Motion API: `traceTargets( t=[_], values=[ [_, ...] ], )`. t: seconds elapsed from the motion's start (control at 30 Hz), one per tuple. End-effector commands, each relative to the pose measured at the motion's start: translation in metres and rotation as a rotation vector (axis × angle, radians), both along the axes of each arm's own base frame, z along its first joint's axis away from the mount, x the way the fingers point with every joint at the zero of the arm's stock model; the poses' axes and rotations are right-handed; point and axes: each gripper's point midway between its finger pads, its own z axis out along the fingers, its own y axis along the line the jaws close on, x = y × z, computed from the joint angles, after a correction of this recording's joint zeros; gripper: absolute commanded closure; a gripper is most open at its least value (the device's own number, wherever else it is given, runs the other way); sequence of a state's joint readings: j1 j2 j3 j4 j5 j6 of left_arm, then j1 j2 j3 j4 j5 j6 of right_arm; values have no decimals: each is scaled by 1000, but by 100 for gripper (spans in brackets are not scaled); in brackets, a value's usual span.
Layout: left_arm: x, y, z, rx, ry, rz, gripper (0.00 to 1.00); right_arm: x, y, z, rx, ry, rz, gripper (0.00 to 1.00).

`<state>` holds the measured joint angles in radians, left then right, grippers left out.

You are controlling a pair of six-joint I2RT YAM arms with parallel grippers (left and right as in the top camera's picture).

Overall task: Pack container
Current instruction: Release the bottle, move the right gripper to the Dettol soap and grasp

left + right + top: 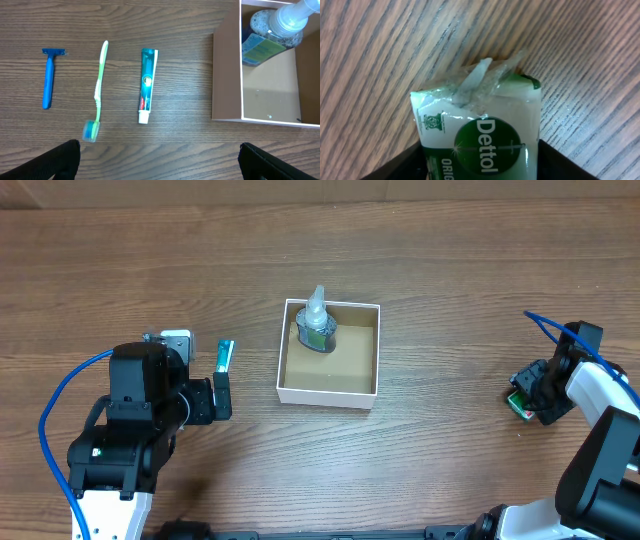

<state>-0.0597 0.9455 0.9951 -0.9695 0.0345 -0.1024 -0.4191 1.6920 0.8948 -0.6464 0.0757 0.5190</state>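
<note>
The container point(328, 393), a white-walled square box with a brown inside, stands mid-table. A clear bottle point(317, 328) with a white cap stands in its far left corner. The left wrist view shows the container point(226, 75) at the right with the bottle point(270, 35) inside. My left gripper point(222, 395) is left of the container; it is open wide and empty point(160, 162) above the table. My right gripper point(530, 395) at the far right is closing on a green-and-white Dettol soap bar point(480, 130) in its wrapper, low over the table.
A blue razor point(48, 77), a green toothbrush point(98, 92) and a teal toothpaste tube point(148, 85) lie side by side left of the container. In the overhead view only the toothpaste point(226, 355) shows beside the left arm.
</note>
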Motion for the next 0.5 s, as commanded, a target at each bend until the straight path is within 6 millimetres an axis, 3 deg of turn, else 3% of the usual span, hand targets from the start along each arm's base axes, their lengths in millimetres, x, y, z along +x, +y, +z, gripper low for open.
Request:
traceTargets(
  t=[0.0,0.2,0.27,0.4,0.47],
  values=[
    [3,-4,9,-19,-20,-7,0,-1,11,-11,70,6,4,41],
    [3,-4,9,-19,-20,-7,0,0,14,-11,84,-2,7,54],
    [3,-4,9,-19,-20,-7,0,2,14,-8,89,-2,8,65],
    [3,-4,9,-19,-20,-7,0,7,12,4,87,-4,8,73],
    [3,-4,9,-19,-20,-7,0,14,10,17,84,-17,11,85]
  ],
)
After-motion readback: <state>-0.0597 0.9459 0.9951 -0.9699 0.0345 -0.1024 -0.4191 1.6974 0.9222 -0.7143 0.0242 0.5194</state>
